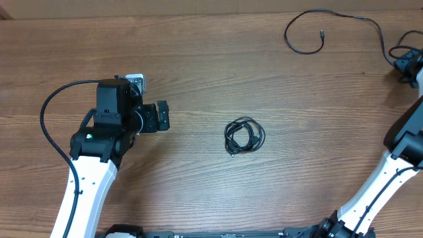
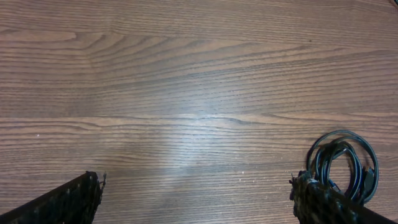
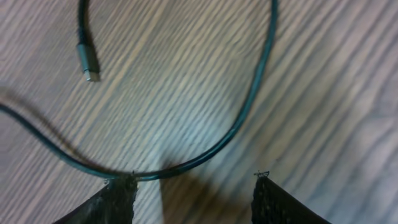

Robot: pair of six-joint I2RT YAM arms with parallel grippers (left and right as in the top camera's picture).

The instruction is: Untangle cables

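A small coil of thin black cable [image 1: 244, 135] lies at the table's middle. In the left wrist view the coil [image 2: 346, 163] sits just beyond the right fingertip [image 2: 318, 200]. My left gripper [image 1: 162, 117] [image 2: 196, 200] is open wide over bare wood, to the left of the coil. A long loose cable [image 1: 344, 16] curves along the far right, its plug end [image 1: 322, 32] lying free. My right gripper [image 1: 404, 63] [image 3: 196, 196] is open at that cable's right end. The strand [image 3: 249, 118] runs past its left fingertip [image 3: 122, 190], not pinched. The plug [image 3: 87, 64] lies at upper left.
The wooden table [image 1: 198, 53] carries the arms and cables. The left arm's own thick black wire [image 1: 46, 119] loops out to the left. The right arm [image 1: 390, 172] rises along the right edge.
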